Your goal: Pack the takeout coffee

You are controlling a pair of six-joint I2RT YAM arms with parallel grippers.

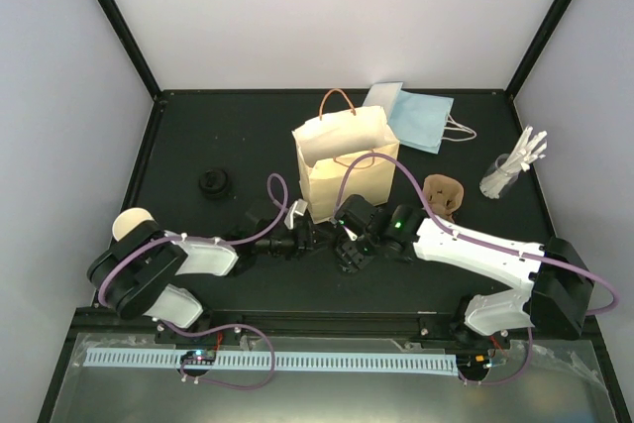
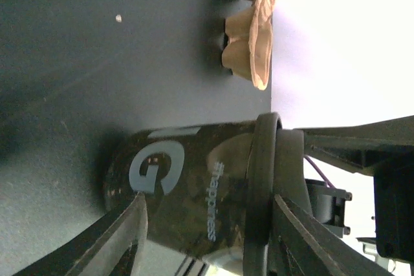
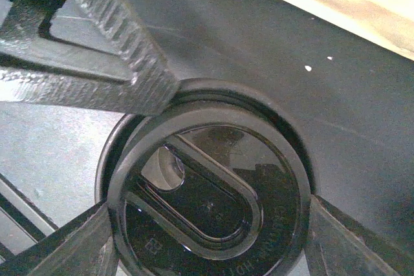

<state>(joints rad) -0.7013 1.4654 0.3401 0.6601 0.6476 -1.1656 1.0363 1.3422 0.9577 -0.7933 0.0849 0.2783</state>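
Lifting needs one clean grip. My right hand (image 3: 207, 224) is clamped across the round black plastic lid (image 3: 207, 205) of the small paper takeout coffee cup (image 2: 187, 192). My left hand (image 2: 208, 198) has its fingers spread. I would back it clear, then raise the cup straight over the tan paper bag (image 1: 347, 160). The cup looks dark in shadow, carries a pale "G" logo, and stands just in front of the bag.

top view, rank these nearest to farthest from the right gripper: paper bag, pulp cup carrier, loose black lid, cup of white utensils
1. paper bag, just behind the right gripper
2. pulp cup carrier, to the back right
3. loose black lid, off to the left, and cup of white utensils, far right: too close to call
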